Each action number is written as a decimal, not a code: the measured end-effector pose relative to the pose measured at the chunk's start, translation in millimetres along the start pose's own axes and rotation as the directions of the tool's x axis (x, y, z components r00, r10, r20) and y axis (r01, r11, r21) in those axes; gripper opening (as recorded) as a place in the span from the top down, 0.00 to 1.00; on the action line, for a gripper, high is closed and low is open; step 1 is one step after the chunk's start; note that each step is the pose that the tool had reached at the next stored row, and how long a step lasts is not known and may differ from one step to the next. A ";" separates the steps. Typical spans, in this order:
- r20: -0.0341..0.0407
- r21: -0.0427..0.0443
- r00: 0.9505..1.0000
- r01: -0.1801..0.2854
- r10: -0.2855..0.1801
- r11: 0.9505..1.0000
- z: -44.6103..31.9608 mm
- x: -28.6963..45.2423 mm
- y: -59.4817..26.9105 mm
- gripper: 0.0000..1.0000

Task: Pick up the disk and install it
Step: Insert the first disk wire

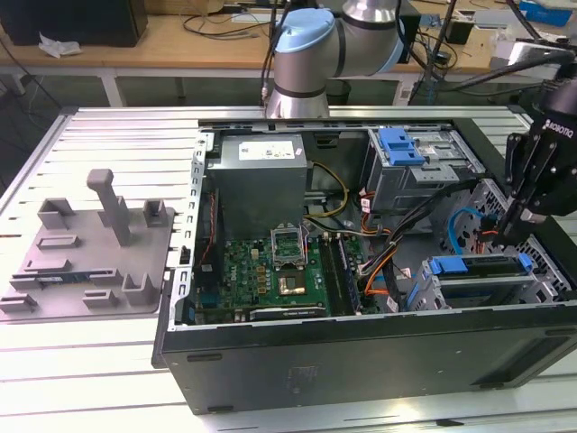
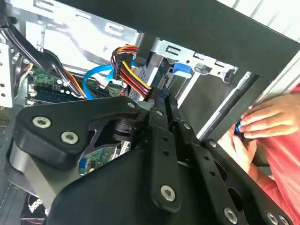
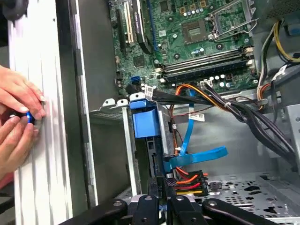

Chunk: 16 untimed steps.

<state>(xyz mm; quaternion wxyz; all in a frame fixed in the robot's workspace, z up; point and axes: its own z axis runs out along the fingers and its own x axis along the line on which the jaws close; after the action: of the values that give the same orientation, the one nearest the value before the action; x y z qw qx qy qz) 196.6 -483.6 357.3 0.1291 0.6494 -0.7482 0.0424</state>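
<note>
A ribbed metal table [image 1: 90, 397] carried an open black computer case [image 1: 361, 370], which lay on its side with its inside facing up. Behind the case's far wall rose the silver and pale-blue robot arm [image 1: 306, 54]. Outside the case, at the exterior view's left of it, a grey fixture plate [image 1: 90, 244] with upright blocks rested on the table.

Inside the case, a grey power supply [image 1: 261, 180] sat against the far wall, and a green motherboard [image 1: 270, 266] lay between it and the near wall. A grey drive cage [image 1: 545, 280] filled the case's near corner at the exterior view's right. The disk [image 1: 478, 265] sat in that cage, standing on edge, its blue frame edge uppermost along the cage top.

The black gripper [image 1: 512, 233] hung inside the case, just above the end of the disk nearer the exterior view's right. In both wrist views its jaws [image 2: 161, 99] [image 3: 161, 185] were drawn narrow, almost together; whether they pinched the disk could not be told.

Just outside the case's wall, a person's hands [image 3: 18, 122] held a small blue object [image 3: 29, 117] over the table.
</note>
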 end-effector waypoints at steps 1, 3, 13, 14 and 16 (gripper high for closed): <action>0.062 0.004 0.997 0.036 -0.036 0.999 4.0 14.8 1.4 0.84; 0.079 0.011 0.995 0.062 -0.062 0.998 5.3 20.1 1.8 0.84; 0.083 0.047 0.991 0.098 -0.102 0.994 10.2 24.2 6.5 0.84; 0.081 0.051 0.990 0.115 -0.119 0.992 10.3 24.2 6.6 0.84; 0.076 0.059 0.985 0.148 -0.152 0.987 10.4 23.9 6.6 0.84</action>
<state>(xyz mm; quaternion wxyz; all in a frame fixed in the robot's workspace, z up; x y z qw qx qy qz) 185.7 -508.0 353.9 0.0845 0.7084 -0.7003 0.0262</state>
